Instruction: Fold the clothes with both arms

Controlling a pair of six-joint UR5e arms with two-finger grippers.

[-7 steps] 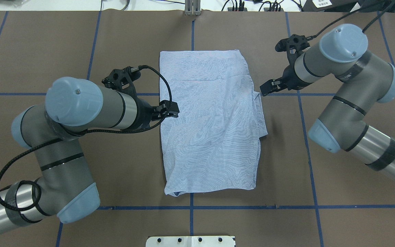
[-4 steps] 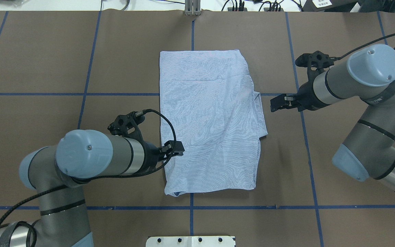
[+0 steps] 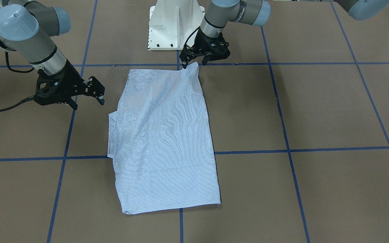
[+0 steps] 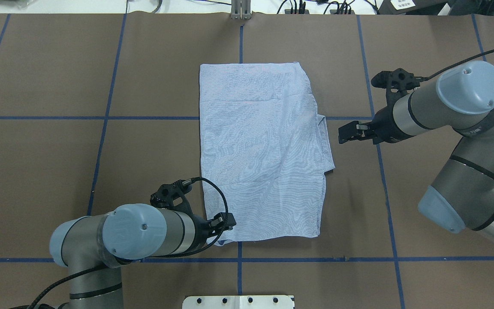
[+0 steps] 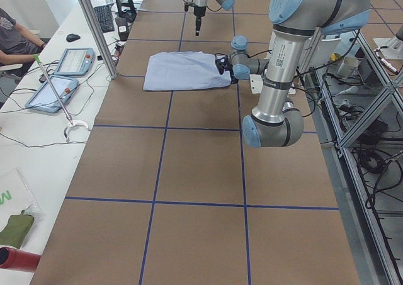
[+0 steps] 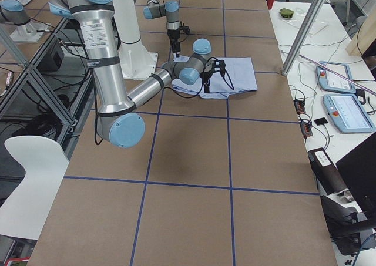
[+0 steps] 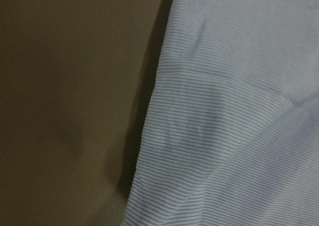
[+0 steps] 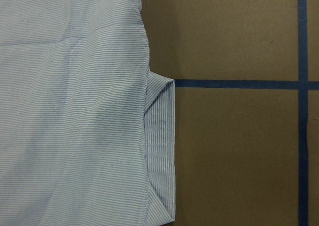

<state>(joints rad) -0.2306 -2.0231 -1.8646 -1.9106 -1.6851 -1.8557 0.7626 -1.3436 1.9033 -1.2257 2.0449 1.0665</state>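
Brown table (image 4: 58, 64) with blue tape lines, folded shirt (image 4: 264, 150) flat in the middle, white pedestal (image 3: 171, 23) just behind it. Left gripper (image 3: 194, 63) straddles the shirt's robot-side corner, jaws apart. Right gripper (image 3: 89, 104) hangs beside the shirt, wide open and empty.

I'm looking at a table (image 4: 58, 64) covered in brown paper, squared off with blue tape lines (image 4: 58, 117). Along the operators' side runs a white desk (image 5: 25, 140) with two teach pendants (image 5: 77, 61) and a keyboard (image 5: 103, 19). An aluminium post (image 5: 94, 30) rises beside it. A person (image 5: 12, 36) sits there, and a white chair (image 6: 26, 178) stands behind the cell.
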